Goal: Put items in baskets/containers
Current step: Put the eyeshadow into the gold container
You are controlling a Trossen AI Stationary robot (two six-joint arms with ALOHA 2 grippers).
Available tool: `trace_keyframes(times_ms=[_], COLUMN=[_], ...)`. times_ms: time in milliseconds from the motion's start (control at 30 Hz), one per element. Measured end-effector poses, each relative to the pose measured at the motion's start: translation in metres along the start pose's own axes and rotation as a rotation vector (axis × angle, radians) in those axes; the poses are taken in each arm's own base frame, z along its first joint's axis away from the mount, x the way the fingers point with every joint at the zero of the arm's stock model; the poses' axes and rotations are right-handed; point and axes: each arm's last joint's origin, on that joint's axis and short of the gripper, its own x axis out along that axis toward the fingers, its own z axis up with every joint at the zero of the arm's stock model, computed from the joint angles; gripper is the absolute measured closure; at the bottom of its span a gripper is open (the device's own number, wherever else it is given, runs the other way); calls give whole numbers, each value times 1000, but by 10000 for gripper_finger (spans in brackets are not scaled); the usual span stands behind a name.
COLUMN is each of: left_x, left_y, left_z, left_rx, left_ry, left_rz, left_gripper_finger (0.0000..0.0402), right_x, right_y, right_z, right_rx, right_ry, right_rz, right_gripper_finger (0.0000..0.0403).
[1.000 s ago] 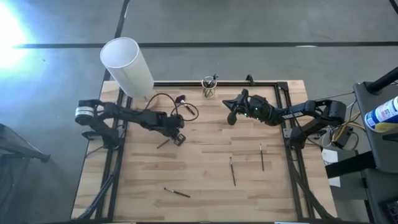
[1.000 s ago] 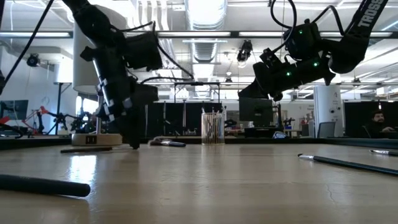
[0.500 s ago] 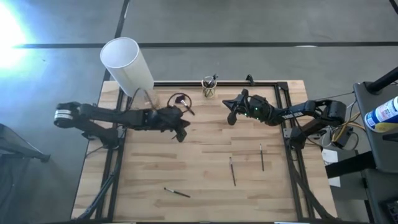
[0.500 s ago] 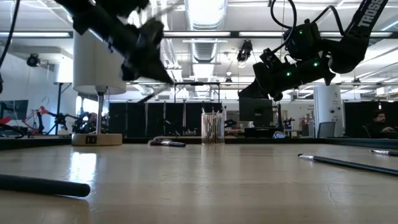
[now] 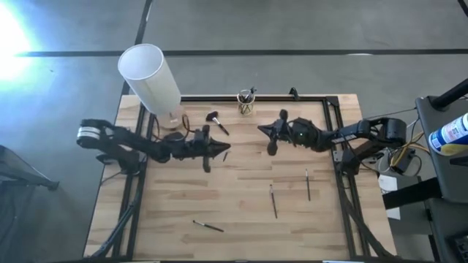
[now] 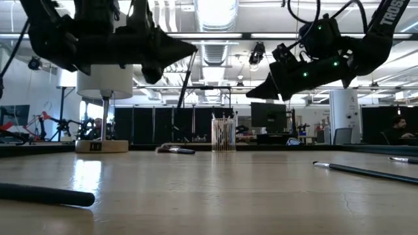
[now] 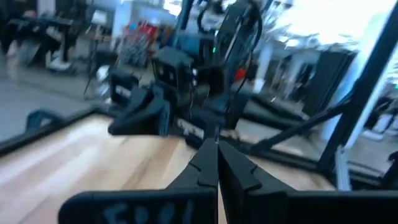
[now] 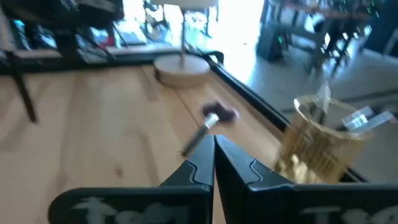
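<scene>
My left gripper hovers above the table's middle, left of centre, pointing toward the right edge, shut on a thin dark brush. My right gripper is shut on nothing and hangs in the air right of centre, pointing left. The yellowish glass cup stands at the far edge with a few brushes upright in it. A bushy-headed brush lies flat near the cup, beyond my left gripper. Three more brushes lie flat on the near half. My left gripper pinches the brush near its upper end, only at the free ends of its two fingers. The fingers lie about level and point toward the table's right. The brush hangs slanting below them, lifted clear of the table.
A tall white cylinder on a round base stands at the far left corner. A dark frame runs along the table's far edge and sides. Bare wood lies between the grippers and the near brushes.
My left gripper was down on the table over a brush; it has risen, swung level and moved toward the right and far side, taking the brush up clear of the table. My right gripper has shifted slightly toward the near side.
</scene>
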Motion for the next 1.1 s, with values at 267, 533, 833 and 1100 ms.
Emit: trace_keyframes(times_ms=[267,533,833,1100], left_x=[21,27,25,25], left_y=[6,6,7,6], left_z=[4,8,4,5], left_rx=[69,93,108,108], left_ry=[-84,-106,-93,-104], left_rz=[-47,-52,-49,-51], left_gripper_finger=[401,401,401,401], right_x=[-1,0,1,7], right_y=[14,18,34,55], right_z=[11,15,23,37], right_rx=[27,82,64,0], right_ry=[-100,-110,-129,-178], right_rz=[73,132,335,426], right_gripper_finger=[392,345,253,215])
